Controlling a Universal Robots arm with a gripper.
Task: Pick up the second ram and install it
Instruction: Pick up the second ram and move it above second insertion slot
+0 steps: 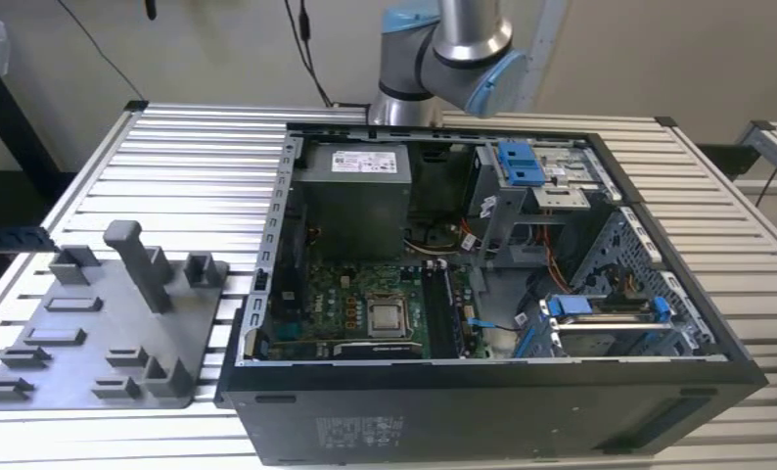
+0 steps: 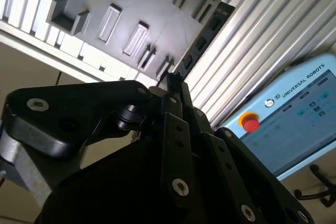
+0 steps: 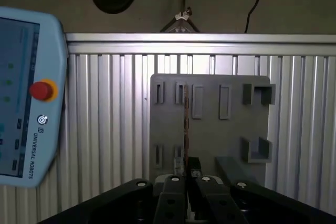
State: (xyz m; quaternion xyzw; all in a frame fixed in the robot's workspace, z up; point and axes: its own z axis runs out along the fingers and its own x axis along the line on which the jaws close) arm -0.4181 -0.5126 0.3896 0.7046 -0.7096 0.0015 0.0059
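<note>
Your second ram [image 2: 202,38] sticks out of the gripper [image 2: 174,83], whose fingers [image 3: 173,198] are squeezed shut on one end, with the grey tray [image 3: 210,129] well beyond it. Held by so little, it could tip or slip and go into the computer [image 1: 493,416] crooked.

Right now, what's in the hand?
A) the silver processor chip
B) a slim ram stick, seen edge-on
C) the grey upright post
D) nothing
B: in the first wrist view the hand is shut on the second ram, a thin stick jutting from its tips, seen against the grey fixture plate.
</note>
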